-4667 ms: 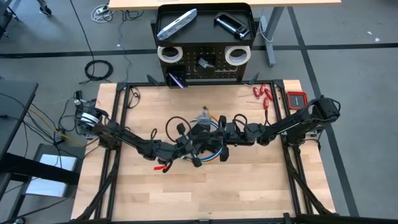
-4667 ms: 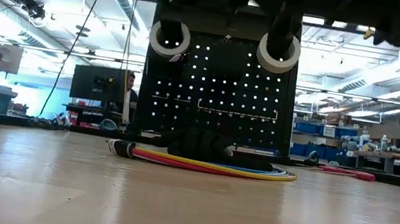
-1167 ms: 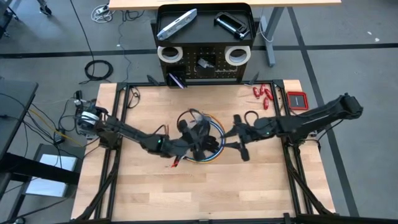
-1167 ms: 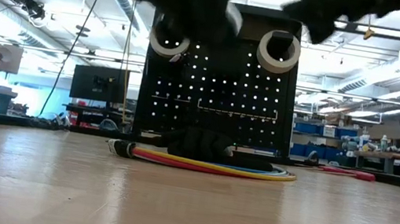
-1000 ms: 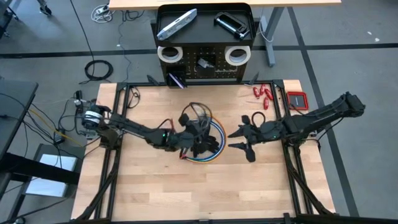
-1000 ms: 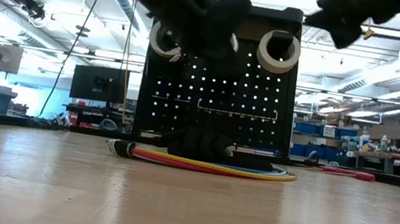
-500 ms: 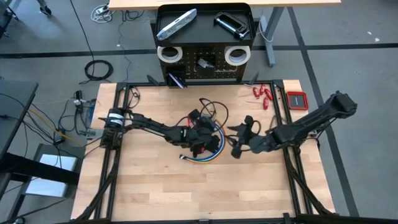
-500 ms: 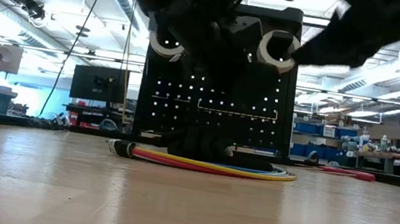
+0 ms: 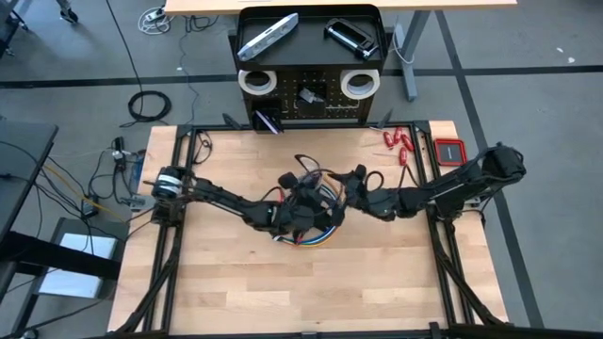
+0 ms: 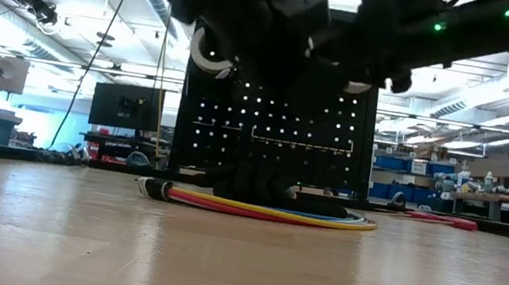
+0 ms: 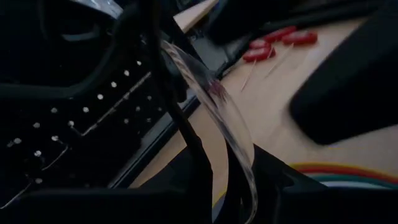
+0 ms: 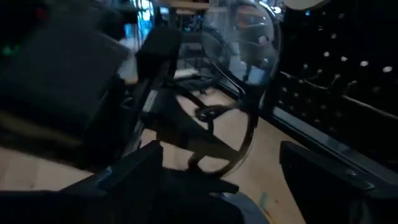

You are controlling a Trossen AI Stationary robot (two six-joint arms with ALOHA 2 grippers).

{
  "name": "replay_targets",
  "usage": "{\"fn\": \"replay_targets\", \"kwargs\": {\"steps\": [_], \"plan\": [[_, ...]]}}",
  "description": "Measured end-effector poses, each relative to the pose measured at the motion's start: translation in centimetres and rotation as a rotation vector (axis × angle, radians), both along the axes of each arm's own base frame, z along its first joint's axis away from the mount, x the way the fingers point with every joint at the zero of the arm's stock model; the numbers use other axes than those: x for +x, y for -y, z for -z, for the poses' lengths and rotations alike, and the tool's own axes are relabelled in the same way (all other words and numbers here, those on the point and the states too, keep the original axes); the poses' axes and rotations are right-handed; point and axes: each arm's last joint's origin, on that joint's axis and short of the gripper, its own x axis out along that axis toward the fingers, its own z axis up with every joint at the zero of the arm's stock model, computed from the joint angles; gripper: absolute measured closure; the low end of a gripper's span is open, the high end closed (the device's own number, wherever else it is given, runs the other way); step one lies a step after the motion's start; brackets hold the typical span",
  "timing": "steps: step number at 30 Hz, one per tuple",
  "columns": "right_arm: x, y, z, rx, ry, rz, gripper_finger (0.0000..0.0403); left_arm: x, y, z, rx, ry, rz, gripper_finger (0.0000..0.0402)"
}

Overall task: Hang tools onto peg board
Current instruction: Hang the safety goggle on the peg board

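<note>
Clearly, both dark arms are brought together over the middle of the wooden table (image 9: 236, 282). The left gripper (image 9: 300, 209) is held above a flat coil of coloured cables (image 10: 255, 206), which lies on the wood just in front of the peg board (image 10: 289, 117). Its fingers are closed on a pair of safety glasses (image 11: 211, 99); the curved clear lens and the thin dark frame are seen rising from between them. The right gripper (image 9: 350, 188) is placed just beside it, on the side of the right arm. Its two fingers are spread wide, and the glasses are seen beyond them, not touched.

The peg board is a black upright metal panel with a grid of small round holes. Two white tape rolls (image 9: 256, 82) are hung at its upper corners. On its shallow tray top, a silver-grey flat bar (image 9: 268, 36) and a black clamp (image 9: 350, 36) are laid apart. A purple-handled tool (image 9: 268, 121) is kept at the left foot of the board. Small red-handled tools (image 9: 398, 143) are left on the table near its far right corner.
</note>
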Motion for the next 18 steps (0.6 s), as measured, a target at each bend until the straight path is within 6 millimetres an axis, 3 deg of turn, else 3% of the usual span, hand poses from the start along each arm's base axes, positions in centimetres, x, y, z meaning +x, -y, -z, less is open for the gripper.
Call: {"fn": "replay_targets", "kwargs": {"steps": [8,18], "plan": [[1.4,0.4,0.0,-0.006,0.124,-0.176,0.0054,-2.4,0.0,-1.0,-0.037,0.086,0.148,0.0304],[2.1,2.1,0.8,-0.024,0.126,-0.132,0.0073,-2.7,-0.2,-1.2,-0.058,0.137,0.295,0.0303]]}}
